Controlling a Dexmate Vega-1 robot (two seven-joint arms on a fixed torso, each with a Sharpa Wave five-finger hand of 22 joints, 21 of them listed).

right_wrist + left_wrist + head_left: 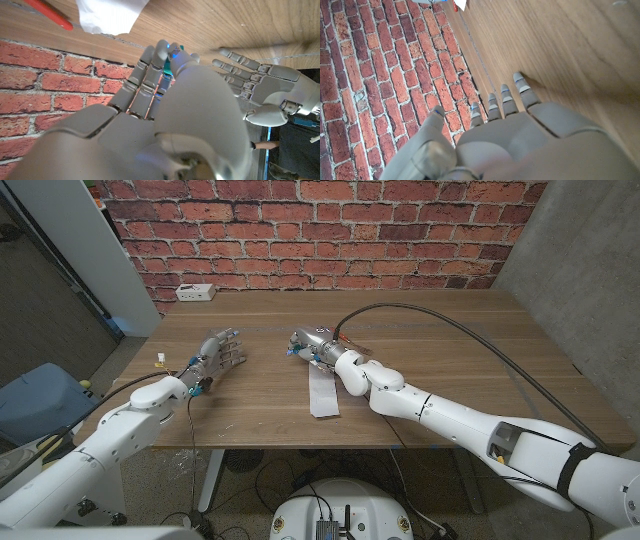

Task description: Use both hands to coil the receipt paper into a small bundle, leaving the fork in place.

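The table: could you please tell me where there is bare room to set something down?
Bare wood lies on the table right of the right robot hand, and along the back edge beside the white box. It is crowded mid-table, where the paper lies by the right robot hand.

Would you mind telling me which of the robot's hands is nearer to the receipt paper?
Right. The right hand sits at the far end of the receipt paper, held just above it; the left hand stands off to the side, bare table between.
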